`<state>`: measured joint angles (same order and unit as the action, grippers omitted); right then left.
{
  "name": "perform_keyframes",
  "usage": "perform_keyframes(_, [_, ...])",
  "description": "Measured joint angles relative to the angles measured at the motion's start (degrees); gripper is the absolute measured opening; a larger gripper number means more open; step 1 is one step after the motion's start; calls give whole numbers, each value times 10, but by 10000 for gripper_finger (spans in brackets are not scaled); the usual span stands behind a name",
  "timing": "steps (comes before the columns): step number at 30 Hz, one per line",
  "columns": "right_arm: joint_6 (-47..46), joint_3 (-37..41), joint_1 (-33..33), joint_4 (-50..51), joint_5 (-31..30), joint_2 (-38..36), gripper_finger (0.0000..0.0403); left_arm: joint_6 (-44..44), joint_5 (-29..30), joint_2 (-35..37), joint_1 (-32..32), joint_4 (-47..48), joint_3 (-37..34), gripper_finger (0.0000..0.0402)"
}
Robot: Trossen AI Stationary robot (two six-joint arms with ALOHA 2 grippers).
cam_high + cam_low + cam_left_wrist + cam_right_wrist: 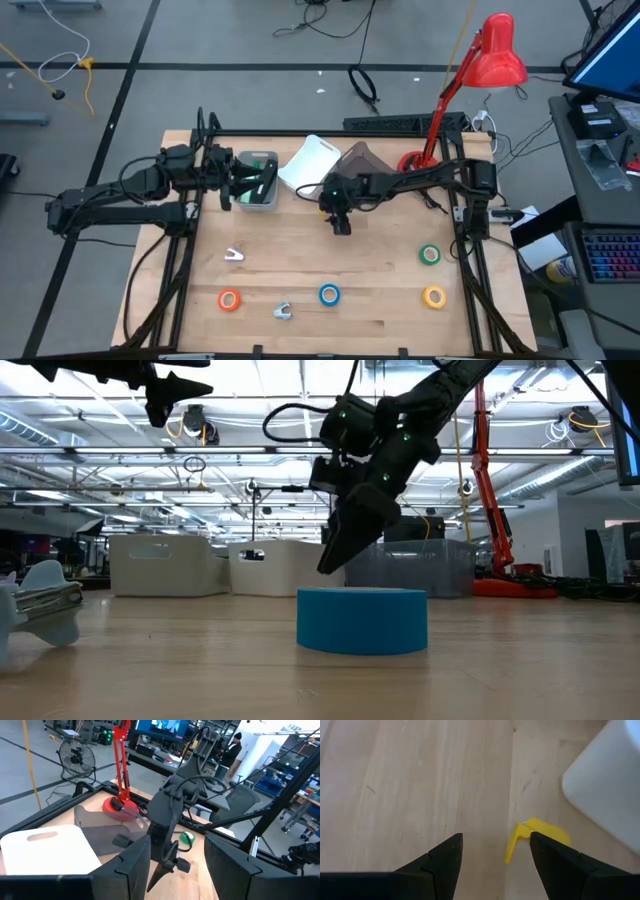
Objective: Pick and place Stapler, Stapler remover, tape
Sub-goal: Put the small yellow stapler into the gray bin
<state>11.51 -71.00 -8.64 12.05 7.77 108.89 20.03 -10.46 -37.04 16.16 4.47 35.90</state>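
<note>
Tape rolls sat along the table's (380,300) front: orange (229,299), blue (329,294), yellow (434,296), green (430,255) slightly further back, all flat rings with white cores. Two pale removers (233,256) lay near them. I had the right gripper (341,225) above mid-table, jaws part open, empty, over a yellow scrap (532,836). Left gripper (238,184) hung over the clear bin (262,196), jaws part open, nothing visibly held.

On the counter (380,300), four rolls of tape (329,294) lay along the front, two stapler removers (283,311) among them; three bins (258,181) stood behind, the lamp (495,52) at the right rear.
</note>
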Motion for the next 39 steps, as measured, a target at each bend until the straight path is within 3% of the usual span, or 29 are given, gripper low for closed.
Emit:
perform_keyframes(4, [-14, 1, 0, 6, -10, 13, 222, 0, 0, 0, 0, 0, 0, 186])
perform_keyframes(11, [42, 0, 5, 0, -92, 15, 219, -1, 0, 0, 0, 1, 0, 186])
perform_keyframes(32, [217, 0, 5, -49, -93, 44, 230, -4, 0, 0, 0, 1, 0, 186])
perform_keyframes(39, [226, 0, 5, -48, -105, 44, 229, -3, 0, 0, 0, 0, 0, 186])
